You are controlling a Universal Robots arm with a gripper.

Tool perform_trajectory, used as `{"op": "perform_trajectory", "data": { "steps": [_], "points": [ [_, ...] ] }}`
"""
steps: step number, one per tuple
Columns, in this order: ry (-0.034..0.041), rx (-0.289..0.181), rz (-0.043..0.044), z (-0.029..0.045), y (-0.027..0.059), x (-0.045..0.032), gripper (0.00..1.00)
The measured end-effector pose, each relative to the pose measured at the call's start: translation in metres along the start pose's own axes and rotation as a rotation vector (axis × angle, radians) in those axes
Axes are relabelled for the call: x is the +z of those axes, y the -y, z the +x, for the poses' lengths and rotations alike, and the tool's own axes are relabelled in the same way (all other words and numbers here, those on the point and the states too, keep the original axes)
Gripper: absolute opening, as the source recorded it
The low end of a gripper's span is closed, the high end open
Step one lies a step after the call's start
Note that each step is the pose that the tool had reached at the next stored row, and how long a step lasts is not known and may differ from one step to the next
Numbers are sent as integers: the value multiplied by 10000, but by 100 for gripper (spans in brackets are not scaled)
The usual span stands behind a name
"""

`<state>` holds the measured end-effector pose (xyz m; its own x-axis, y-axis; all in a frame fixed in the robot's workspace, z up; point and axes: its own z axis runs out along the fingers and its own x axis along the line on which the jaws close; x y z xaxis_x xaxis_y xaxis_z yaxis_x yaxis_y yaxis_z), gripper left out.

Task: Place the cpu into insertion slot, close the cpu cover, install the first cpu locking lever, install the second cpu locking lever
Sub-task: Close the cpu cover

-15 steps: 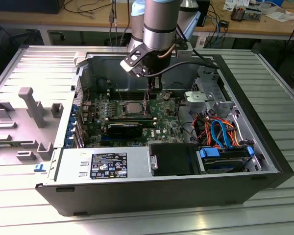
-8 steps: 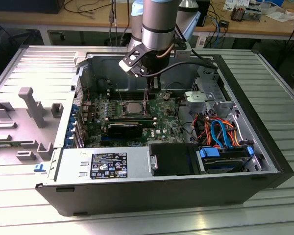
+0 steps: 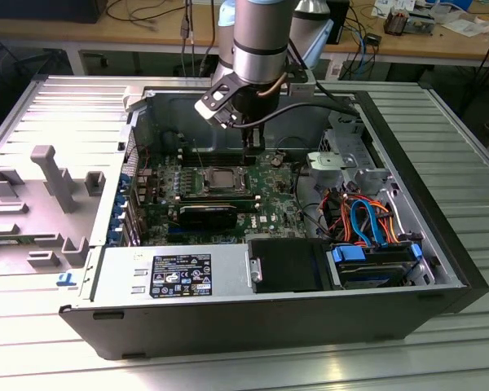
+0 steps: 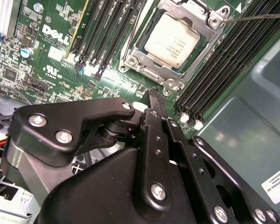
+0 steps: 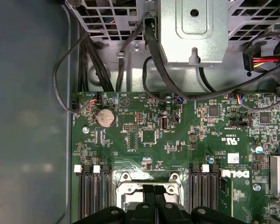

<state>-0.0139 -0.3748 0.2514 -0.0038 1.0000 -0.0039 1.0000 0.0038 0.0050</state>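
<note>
- Open computer case [image 3: 253, 322] lying flat on slatted metal bench [image 3: 464, 147]; green motherboard [image 3: 269, 208] exposed.
- cpu [image 4: 172, 39] seated in the insertion slot [image 3: 205, 179], mid-board, toward the exterior view's left of the drive bays.
- cpu cover [image 4: 137, 51] down flat around the chip, silvery top showing through its window.
- Thin metal rod [image 4: 256, 16] reaching out from one cover corner across the memory slots [image 4: 224, 60].
- Pincer [image 4: 153, 95] pressed together, pinching nothing, tips just beyond the slot's far edge; contact with the board not discernible.
</note>
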Motion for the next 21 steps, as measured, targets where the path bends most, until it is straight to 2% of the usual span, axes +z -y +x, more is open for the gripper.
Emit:
{"op": "perform_trajectory", "data": {
  "steps": [6,18,21],
  "points": [
    [-1,3,0,0,11,0,11],
    [0,-7,2,1,217,4,11],
    [0,-19,1,1,226,5,11]
  ]
}}
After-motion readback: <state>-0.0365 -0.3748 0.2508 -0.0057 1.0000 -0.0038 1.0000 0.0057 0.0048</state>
